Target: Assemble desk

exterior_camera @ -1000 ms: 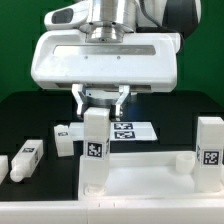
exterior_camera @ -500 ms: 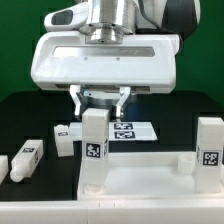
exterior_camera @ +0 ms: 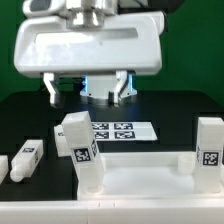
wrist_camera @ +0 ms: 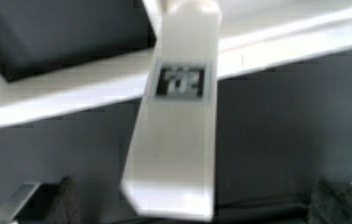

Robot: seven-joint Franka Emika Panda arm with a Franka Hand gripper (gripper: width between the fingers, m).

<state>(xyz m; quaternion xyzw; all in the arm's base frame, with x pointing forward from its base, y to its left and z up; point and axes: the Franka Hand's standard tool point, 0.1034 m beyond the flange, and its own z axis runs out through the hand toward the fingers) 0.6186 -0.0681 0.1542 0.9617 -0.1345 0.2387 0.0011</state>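
A square white leg [exterior_camera: 79, 150] with a tag stands at the left corner of the white tabletop [exterior_camera: 140, 178] and leans toward the exterior view's left. My gripper [exterior_camera: 86, 92] hangs close by its top end, open, with nothing between its fingers [exterior_camera: 122, 90]. In the wrist view the same leg [wrist_camera: 176, 110] runs lengthwise between my dark fingertips [wrist_camera: 31, 200], apart from both, and the tabletop rim [wrist_camera: 48, 95] lies behind it. A second leg [exterior_camera: 210, 150] stands upright at the tabletop's right corner.
Two loose tagged legs [exterior_camera: 28, 158] [exterior_camera: 3, 166] lie on the black table at the exterior view's left. The marker board [exterior_camera: 118, 130] lies flat behind the tabletop. The robot's large white body [exterior_camera: 90, 45] fills the upper part of the exterior view.
The gripper has opened, let go of the left leg and risen slightly. The leg, upright before, now tilts toward the exterior view's left.
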